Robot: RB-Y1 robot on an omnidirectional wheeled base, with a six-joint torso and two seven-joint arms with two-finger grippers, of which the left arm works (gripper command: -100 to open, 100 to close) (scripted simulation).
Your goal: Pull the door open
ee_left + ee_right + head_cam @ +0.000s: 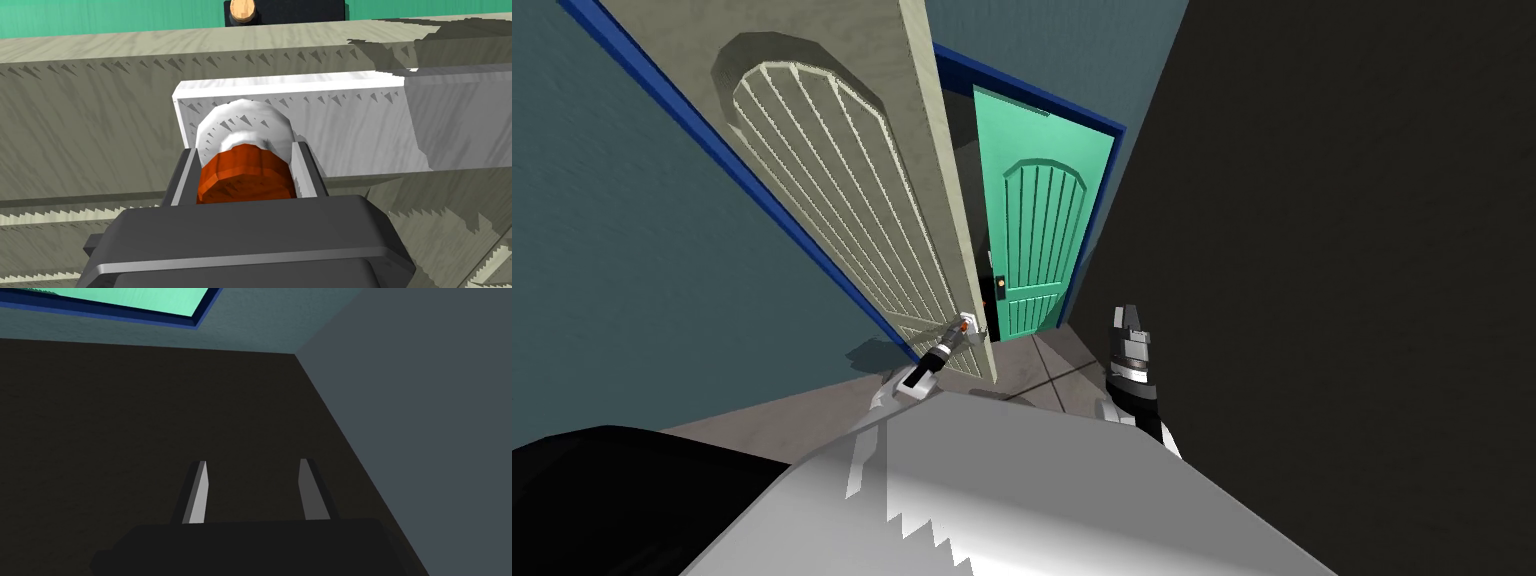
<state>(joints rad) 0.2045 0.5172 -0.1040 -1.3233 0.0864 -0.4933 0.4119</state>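
In view of the head camera are two grippers. The left gripper (963, 329) reaches to the knob (969, 322) at the free edge of the beige door (832, 180). The right gripper (1125, 320) hangs well apart from it, beside a dark wall (1332, 250). The door stands ajar from its blue frame (672, 102), and its top is cut off by the picture's edge. Through the gap a green door (1042, 220) shows, its near side in plain view beside the beige one, so two doors in all. The knob is too small from up here to show the grip.

From the left wrist the grip is plain. Two fingers (306, 167) press the knob's sides, pinching it. The knob is orange at the near end and white where it meets a white plate (340, 125) on the door. The gripper's body hides the lower part of the orange end. Past the door's edge a second knob (243, 10) sits on the green door — tan, on a dark mount, cut off at the picture's edge.

From the right wrist, two fingers (198, 493) stand spread with nothing between them.
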